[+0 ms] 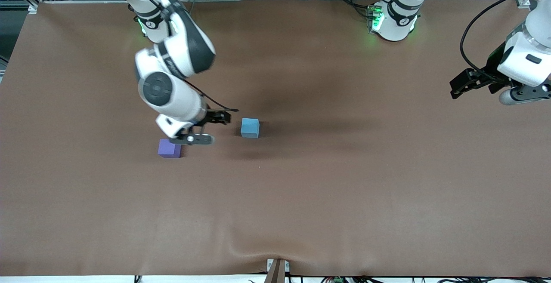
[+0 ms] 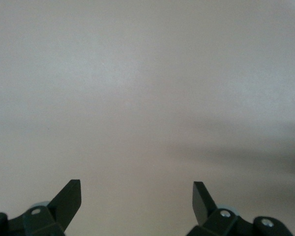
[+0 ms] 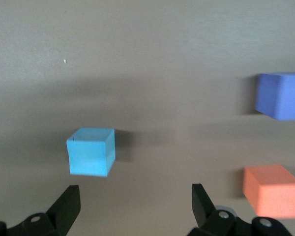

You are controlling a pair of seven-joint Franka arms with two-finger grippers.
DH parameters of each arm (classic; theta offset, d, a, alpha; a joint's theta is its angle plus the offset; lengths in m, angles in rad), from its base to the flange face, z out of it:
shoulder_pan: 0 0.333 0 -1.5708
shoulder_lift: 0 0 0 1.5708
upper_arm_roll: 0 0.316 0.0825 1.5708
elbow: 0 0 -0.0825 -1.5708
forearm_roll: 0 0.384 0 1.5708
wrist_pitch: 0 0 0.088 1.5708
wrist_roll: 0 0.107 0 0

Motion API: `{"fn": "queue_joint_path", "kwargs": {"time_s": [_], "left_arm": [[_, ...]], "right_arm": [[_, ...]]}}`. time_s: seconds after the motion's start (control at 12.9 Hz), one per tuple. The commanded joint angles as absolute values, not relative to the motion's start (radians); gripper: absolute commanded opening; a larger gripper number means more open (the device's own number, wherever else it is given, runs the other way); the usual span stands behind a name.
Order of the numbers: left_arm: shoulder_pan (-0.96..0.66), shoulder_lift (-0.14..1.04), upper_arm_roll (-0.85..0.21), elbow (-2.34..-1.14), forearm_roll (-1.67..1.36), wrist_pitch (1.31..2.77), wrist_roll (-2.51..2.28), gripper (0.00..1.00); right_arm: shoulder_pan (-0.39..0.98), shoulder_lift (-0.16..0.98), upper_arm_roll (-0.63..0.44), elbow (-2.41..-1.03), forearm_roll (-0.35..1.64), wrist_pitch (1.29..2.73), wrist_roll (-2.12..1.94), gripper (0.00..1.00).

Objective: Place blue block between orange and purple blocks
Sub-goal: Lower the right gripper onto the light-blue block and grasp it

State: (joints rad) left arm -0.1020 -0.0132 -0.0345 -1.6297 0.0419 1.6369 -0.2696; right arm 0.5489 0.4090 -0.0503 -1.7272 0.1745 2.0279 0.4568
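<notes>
Brown cloth covered the table (image 1: 344,188). I saw the small light sky-blue matte cube (image 1: 250,127) sitting on it, just beside my right gripper (image 1: 205,129), toward the left arm's end. The fingers (image 3: 69,204) were spread wide and held nothing. The violet-purple matte cube (image 1: 169,148) and orange-red matte cube (image 3: 272,191) sat close by. My left gripper (image 2: 136,196) waited, spread wide too, well apart.

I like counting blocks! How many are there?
3: blue block alone on the table; purple block by the right gripper; orange block beside purple, hidden from the front.
</notes>
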Motion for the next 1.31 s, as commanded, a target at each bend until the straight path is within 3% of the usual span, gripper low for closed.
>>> {"fn": "queue_joint_path", "kwargs": {"time_s": [0.0, 0.23, 0.85, 0.93, 1.0, 1.08, 1.16, 1.24], "left_arm": [[-0.097, -0.026, -0.040, -1.648, 0.054, 1.649, -0.271, 1.00], [-0.097, -0.032, -0.041, -1.652, 0.055, 1.603, -0.267, 1.00], [-0.094, -0.061, -0.040, -1.664, 0.055, 1.569, -0.264, 1.00], [-0.094, -0.061, -0.040, -1.664, 0.055, 1.566, -0.264, 1.00], [-0.094, -0.063, -0.040, -1.663, 0.055, 1.566, -0.264, 1.00], [-0.091, -0.061, -0.035, -1.658, 0.054, 1.566, -0.264, 1.00], [-0.078, -0.058, -0.035, -1.654, 0.054, 1.568, -0.262, 1.00], [-0.068, -0.058, -0.035, -1.651, 0.049, 1.568, -0.261, 1.00]], "right_arm": [[0.615, 0.468, -0.061, -1.765, 0.173, 2.158, 0.549, 1.00], [0.669, 0.534, -0.061, -1.764, 0.175, 2.259, 0.639, 1.00], [0.758, 0.623, -0.063, -1.763, 0.169, 2.344, 0.732, 1.00], [0.758, 0.626, -0.063, -1.764, 0.157, 2.345, 0.732, 0.94], [0.758, 0.629, -0.063, -1.764, 0.135, 2.344, 0.732, 0.67], [0.755, 0.626, -0.063, -1.760, 0.114, 2.339, 0.732, 0.21], [0.749, 0.618, -0.061, -1.755, 0.114, 2.335, 0.730, 0.04], [0.739, 0.612, -0.063, -1.746, 0.112, 2.324, 0.724, 0.00]]}}
